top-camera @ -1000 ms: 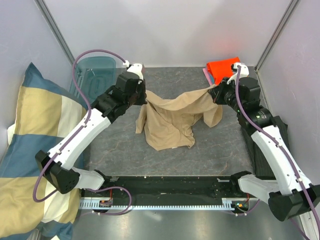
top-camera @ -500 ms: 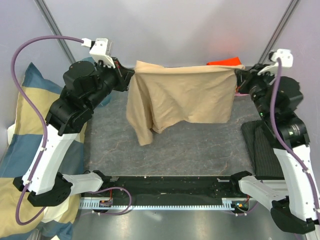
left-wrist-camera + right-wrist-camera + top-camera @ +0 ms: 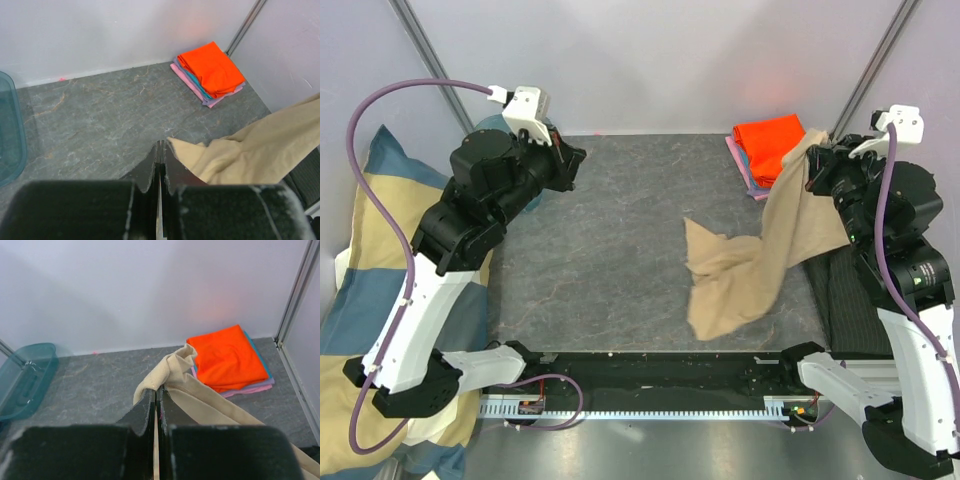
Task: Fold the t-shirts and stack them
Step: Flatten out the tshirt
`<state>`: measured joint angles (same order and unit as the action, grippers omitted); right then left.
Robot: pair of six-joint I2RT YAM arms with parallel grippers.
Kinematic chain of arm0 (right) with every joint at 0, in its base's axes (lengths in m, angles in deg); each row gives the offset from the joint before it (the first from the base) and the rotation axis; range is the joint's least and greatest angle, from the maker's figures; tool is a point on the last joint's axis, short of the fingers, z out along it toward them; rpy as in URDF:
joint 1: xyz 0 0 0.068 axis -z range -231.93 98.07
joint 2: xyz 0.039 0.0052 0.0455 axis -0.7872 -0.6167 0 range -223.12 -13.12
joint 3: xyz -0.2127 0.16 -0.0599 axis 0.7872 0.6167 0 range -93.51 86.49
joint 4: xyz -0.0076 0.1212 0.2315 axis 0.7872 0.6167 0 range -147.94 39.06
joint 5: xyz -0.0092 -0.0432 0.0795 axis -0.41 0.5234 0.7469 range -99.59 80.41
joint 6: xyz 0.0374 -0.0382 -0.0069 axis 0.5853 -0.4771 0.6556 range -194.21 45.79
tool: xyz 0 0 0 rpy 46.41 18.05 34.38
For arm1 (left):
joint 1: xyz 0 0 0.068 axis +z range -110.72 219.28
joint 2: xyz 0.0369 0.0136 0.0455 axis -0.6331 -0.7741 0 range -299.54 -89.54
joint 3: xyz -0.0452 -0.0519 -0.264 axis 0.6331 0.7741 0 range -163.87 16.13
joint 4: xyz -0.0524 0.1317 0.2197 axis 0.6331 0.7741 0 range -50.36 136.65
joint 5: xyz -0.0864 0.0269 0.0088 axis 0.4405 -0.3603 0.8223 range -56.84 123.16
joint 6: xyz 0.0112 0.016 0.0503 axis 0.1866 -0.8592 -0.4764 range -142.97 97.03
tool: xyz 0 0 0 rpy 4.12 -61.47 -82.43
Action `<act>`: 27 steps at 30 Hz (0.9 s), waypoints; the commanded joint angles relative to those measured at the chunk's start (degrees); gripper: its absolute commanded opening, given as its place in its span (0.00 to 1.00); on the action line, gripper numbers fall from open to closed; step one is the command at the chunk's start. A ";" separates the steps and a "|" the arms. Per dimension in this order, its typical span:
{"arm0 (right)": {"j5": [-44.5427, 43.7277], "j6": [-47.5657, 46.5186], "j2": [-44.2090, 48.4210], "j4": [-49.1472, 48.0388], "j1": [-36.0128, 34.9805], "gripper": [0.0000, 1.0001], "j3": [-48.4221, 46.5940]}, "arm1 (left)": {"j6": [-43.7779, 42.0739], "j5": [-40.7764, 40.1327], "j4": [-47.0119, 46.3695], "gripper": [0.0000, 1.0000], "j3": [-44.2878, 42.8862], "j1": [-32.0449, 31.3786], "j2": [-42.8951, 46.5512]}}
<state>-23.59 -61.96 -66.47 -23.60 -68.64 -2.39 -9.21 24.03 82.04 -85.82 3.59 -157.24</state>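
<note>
Right end effector (image 3: 817, 152): jaws closed, pinching a bunched edge of the tan t-shirt (image 3: 750, 275), raised above the right back part of the tabletop (image 3: 620, 260).
Right grip, wrist view: the fingers (image 3: 150, 407) meet with cloth folded over their tips.
Left end effector (image 3: 576, 160): jaws pressed together with nothing between them, raised over the left back part of the tabletop.
Left fingers (image 3: 151, 167): touching along their whole length in the wrist view, clear of the cloth.
Tan t-shirt: hangs from the right end effector in a long drape; its lower part lies crumpled on the tabletop, right of centre and towards the near edge.
Folded pile (image 3: 760, 150): in the back right corner, orange t-shirt (image 3: 227, 357) on top, with pink and blue showing under it.
Shirt to pile: the raised edge crosses in front of the pile in the top view.
Striped cloth (image 3: 842, 300): dark, at the tabletop's right edge, partly under the right arm.
Bin (image 3: 7, 130): clear teal, back left.
Pillow (image 3: 380, 260): checked blue and cream, left of the tabletop.
</note>
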 commanded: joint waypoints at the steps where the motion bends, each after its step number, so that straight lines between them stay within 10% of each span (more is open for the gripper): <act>1: 0.55 0.58 0.52 -0.77 0.01 0.00 1.69 | -0.41 -0.63 -0.46 0.02 5.96 0.17 1.87; 3: 1.17 1.02 0.96 -0.69 0.10 0.00 2.83 | 1.52 1.21 -3.18 0.05 13.22 0.17 3.09; 12: 1.26 1.20 1.05 0.54 0.10 0.00 5.38 | 15.05 14.74 -20.49 0.78 43.81 -1.14 4.60; 27: 1.17 1.90 1.22 0.46 0.10 0.00 9.34 | 22.89 12.11 -37.99 0.87 43.77 -28.12 -19.81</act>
<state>-22.34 -60.62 -66.16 -22.18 -68.64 6.33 10.20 37.21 50.93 -38.13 -20.78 -170.86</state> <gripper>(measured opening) 0.011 0.872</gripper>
